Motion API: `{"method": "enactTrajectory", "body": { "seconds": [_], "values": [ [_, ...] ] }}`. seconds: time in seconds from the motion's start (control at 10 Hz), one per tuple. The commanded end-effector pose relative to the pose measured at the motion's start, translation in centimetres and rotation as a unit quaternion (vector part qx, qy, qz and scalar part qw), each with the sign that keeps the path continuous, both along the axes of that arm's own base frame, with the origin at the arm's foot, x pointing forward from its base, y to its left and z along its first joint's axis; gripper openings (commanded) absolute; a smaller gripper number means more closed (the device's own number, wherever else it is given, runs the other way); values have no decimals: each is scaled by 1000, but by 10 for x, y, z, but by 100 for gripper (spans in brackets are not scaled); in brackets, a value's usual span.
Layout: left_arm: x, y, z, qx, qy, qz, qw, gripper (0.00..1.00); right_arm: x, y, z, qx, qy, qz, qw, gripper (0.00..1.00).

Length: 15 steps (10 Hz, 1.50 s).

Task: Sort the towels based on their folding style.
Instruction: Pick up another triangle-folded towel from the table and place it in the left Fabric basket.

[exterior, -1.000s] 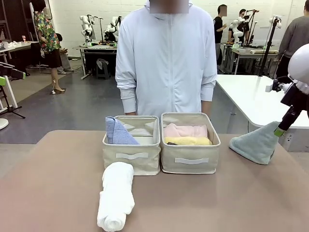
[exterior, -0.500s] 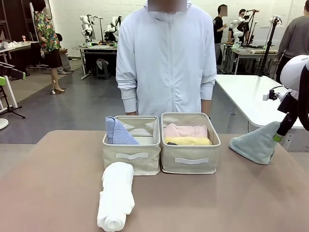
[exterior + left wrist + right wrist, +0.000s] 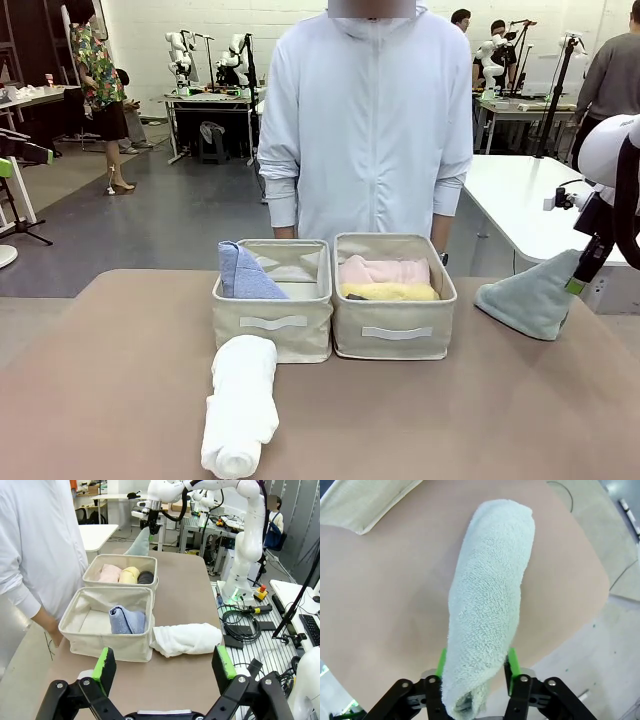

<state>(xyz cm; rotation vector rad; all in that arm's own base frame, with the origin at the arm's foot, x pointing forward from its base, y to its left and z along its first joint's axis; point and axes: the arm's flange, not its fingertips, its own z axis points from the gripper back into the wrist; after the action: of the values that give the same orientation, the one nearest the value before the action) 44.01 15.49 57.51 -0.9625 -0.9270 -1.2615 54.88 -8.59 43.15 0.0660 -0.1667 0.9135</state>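
The right gripper [image 3: 477,663] is clamping the narrow end of the grey-green towel [image 3: 490,595] at the bottom centre of its wrist view. Its green pads [image 3: 441,661] are pressing in on both sides of the terry. From there the towel is stretching up the frame, over the brown table [image 3: 380,605].

In the front view this gripper [image 3: 577,272] is sitting at the right edge, pinching the tip of the cone fold. The towel's broad base [image 3: 528,298] is spreading down and to the left by the table's right side. The base is touching the surface.

The left gripper [image 3: 164,664] is hanging with its jaws spread wide and nothing between them, at the bottom of its wrist view.

At the centre of the front view, two beige baskets are standing side by side and touching. The left-hand basket [image 3: 272,335] is holding the lavender-blue towel [image 3: 243,273] in its left corner. The right-hand basket [image 3: 395,340] is holding the pink towel [image 3: 385,269] and the yellow towel [image 3: 390,291]. The left wrist view is also showing the dark grey towel [image 3: 146,577] beside them.

The white towel [image 3: 240,400] is lying rolled on the table, lower centre, touching the left-hand basket's front. A person [image 3: 365,120] is standing behind the baskets.
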Motion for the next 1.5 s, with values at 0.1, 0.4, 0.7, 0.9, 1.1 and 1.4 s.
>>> {"method": "enactTrajectory", "body": {
  "seconds": [0.1,0.4,0.7,0.9,1.1,1.4],
  "values": [
    [0,1,2,-2,-3,0,1000,100,3,-4,0,-11,7,8,1000,0],
    [0,1,2,-2,-3,0,1000,100,0,-2,4,-12,1,7,1000,0],
    [0,1,2,-2,-3,0,1000,100,-39,20,61,26,-45,16,998,0],
    [0,1,2,-2,-3,0,1000,100,-103,63,151,37,-111,32,993,0],
    [0,1,2,-2,-3,0,1000,100,-140,92,218,43,-110,-10,993,0],
    [0,1,2,-2,-3,0,1000,100,-163,96,239,47,-119,5,992,0]
  ]
}}
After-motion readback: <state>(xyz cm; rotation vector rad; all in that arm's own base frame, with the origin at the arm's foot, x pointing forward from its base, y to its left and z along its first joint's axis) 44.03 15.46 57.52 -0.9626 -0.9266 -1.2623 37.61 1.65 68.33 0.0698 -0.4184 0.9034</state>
